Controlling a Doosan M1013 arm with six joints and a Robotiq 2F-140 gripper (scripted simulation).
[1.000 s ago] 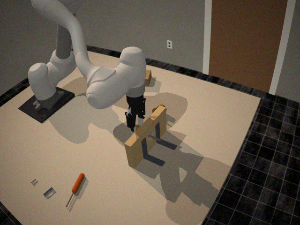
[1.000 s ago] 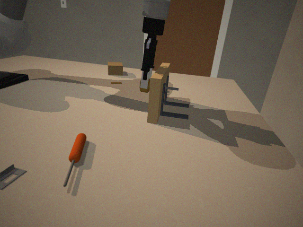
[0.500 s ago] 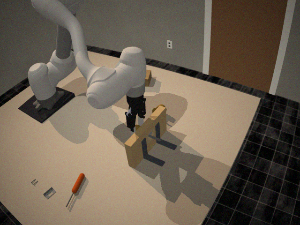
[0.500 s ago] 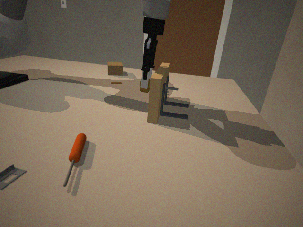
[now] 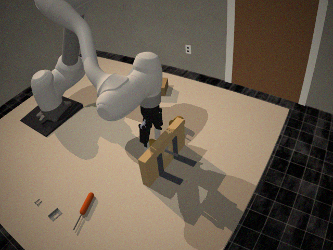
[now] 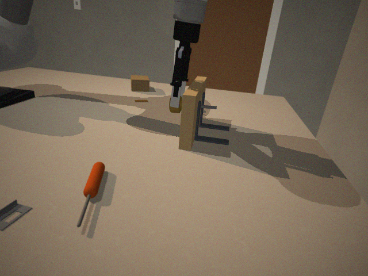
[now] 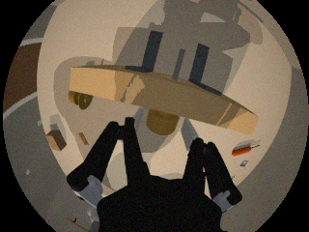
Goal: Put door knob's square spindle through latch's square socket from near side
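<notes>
The upright wooden board stands on dark brackets in the middle of the table. The brass door knob sits against the board's robot-facing side, and its spindle sticks out of the far side. In the wrist view the knob lies against the wood between my fingers. My gripper is open, with both fingers standing a little clear of the knob. It hangs straight down over the knob in the top view and in the exterior view.
Dark angle brackets brace the board's far side. An orange screwdriver, a metal plate and small screws lie near the front left. A small wooden block sits behind the board.
</notes>
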